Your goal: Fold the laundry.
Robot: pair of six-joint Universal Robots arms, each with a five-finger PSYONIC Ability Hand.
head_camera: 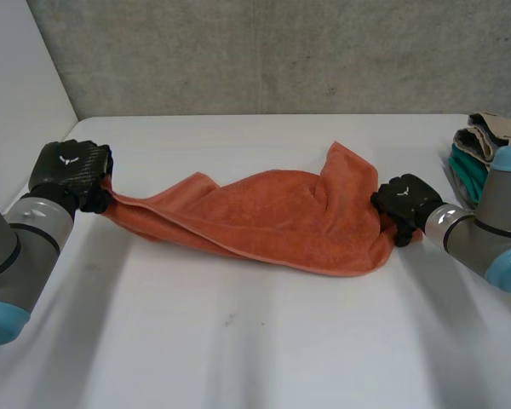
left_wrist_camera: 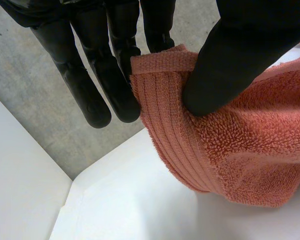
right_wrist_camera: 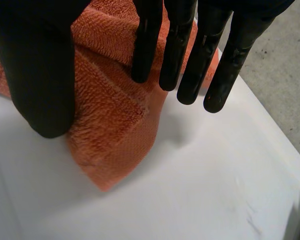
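An orange towel (head_camera: 264, 213) lies stretched across the middle of the white worktop (head_camera: 255, 341), pulled out long between the two hands, rumpled and partly doubled over on itself, with one flap standing up towards its right end. The left hand (head_camera: 68, 170) has the towel's left corner; in the left wrist view the thumb (left_wrist_camera: 240, 50) presses the ribbed hem against the straight fingers (left_wrist_camera: 90, 85), so the hand is clamped on the cloth in a pinch, just above the worktop. The right hand (head_camera: 402, 200) is at the towel's right end, a corner hanging below its thumb (right_wrist_camera: 40, 75) and that thumb and the straight fingers (right_wrist_camera: 190, 60) well apart over the cloth. A pile of other cloths (head_camera: 485, 141) sits at the worktop's far right, behind the right arm. A grey wall (head_camera: 264, 51) stands behind the worktop.
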